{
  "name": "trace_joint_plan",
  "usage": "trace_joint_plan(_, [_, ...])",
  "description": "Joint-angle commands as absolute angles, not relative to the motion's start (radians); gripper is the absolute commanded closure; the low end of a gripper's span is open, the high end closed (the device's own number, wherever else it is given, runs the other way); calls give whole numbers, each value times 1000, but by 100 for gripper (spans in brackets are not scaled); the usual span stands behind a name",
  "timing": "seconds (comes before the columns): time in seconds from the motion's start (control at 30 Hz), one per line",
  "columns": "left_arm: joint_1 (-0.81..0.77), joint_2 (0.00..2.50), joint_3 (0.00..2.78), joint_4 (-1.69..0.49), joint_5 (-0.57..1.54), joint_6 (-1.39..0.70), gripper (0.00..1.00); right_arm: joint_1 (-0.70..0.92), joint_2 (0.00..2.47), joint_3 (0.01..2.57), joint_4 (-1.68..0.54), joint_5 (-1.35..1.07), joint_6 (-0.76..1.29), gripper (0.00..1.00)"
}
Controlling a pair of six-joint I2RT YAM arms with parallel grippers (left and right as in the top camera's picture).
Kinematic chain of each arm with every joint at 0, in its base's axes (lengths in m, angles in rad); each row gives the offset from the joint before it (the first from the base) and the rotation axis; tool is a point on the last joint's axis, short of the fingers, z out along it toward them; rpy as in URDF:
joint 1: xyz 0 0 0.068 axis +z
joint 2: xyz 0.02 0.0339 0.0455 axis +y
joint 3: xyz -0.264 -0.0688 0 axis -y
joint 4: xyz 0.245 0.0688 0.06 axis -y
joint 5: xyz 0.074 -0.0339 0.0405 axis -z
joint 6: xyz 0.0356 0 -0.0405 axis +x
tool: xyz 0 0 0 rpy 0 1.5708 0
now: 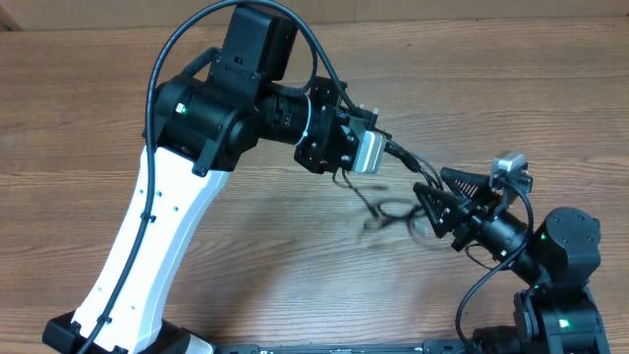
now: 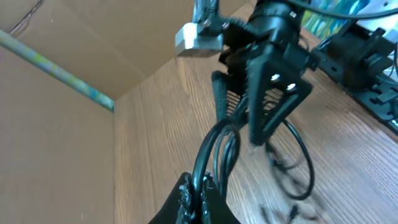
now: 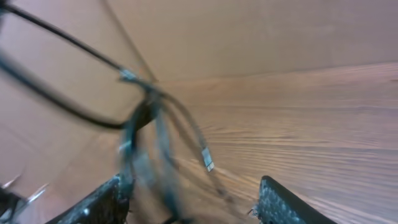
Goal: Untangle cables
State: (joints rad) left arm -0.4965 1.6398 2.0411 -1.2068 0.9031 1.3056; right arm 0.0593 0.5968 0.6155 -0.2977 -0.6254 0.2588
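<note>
Cables (image 2: 204, 152) tight in closed left hand (image 2: 200, 190), loop between right hand's (image 3: 189, 186) parted fingers (image 3: 280, 202).

Bare wood table (image 1: 314, 295) at front centre & far edge: wide room to pass. White L arm (image 1: 147, 236) slants across the left half. Mid-right, L gripper (image 1: 398, 155) & R gripper (image 1: 430, 194) sit close, cables (image 1: 388, 208) strung btwn them, loops below: tight gap. Cardboard wall (image 2: 56, 124) bounds one side.

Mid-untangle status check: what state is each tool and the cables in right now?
cables: looped together, one bunch pinched at the left tool.
left tool: shut on cables.
right tool: open, fingers spread at the cables, gripping nothing.
</note>
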Motion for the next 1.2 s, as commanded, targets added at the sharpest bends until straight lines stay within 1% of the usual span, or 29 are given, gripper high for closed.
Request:
trace_joint_plan(0.0, [-492, 1612, 2065, -1206, 991, 1325, 96, 58, 614, 643, -287, -570, 253, 44])
trace_joint_plan(0.07, [-492, 1612, 2065, -1206, 1003, 1325, 96, 57, 632, 643, -290, -570, 253, 55])
trace_joint_plan(0.1, [-492, 1612, 2065, -1206, 1003, 1325, 96, 57, 649, 643, -289, -587, 253, 75])
trace_joint_plan(0.17, [-492, 1612, 2065, -1208, 999, 1324, 96, 57, 664, 643, -289, -612, 254, 93])
trace_joint_plan(0.2, [-492, 1612, 2065, -1211, 992, 1322, 96, 57, 669, 643, -288, -623, 258, 96])
trace_joint_plan(0.3, [-491, 1612, 2065, -1230, 969, 1320, 96, 57, 670, 643, -278, -623, 262, 96])
trace_joint_plan(0.47, [-491, 1612, 2065, -1334, 954, 1320, 96, 56, 670, 643, -139, -617, 350, 96])
trace_joint_plan(0.63, [-491, 1612, 2064, -1474, 898, 1320, 96, 56, 670, 643, -39, -550, 447, 96])
trace_joint_plan(0.73, [-491, 1612, 2064, -1606, 761, 1320, 96, 56, 670, 643, 45, -551, 539, 96])
trace_joint_plan(0.83, [-491, 1612, 2064, -1661, 685, 1306, 96, 56, 670, 643, 83, -551, 570, 96])
trace_joint_plan(0.97, [-491, 1612, 2064, -1677, 564, 1179, 96, 55, 670, 643, 104, -551, 580, 96])
trace_joint_plan(1.0, [-491, 1612, 2064, -1675, 558, 1169, 88, 55, 670, 643, 104, -551, 579, 96])
trace_joint_plan(1.03, [-491, 1612, 2064, -1671, 558, 1164, 61, 55, 670, 643, 104, -551, 575, 96])
trace_joint_plan(1.07, [-491, 1612, 2064, -1668, 561, 1163, 23, 55, 670, 643, 104, -551, 575, 96])
trace_joint_plan(1.1, [-491, 1612, 2064, -1666, 565, 1163, 0, 55, 670, 643, 104, -551, 567, 96])
trace_joint_plan(1.17, [-491, 1612, 2064, -1653, 579, 1163, 0, 55, 670, 643, 104, -553, 548, 96])
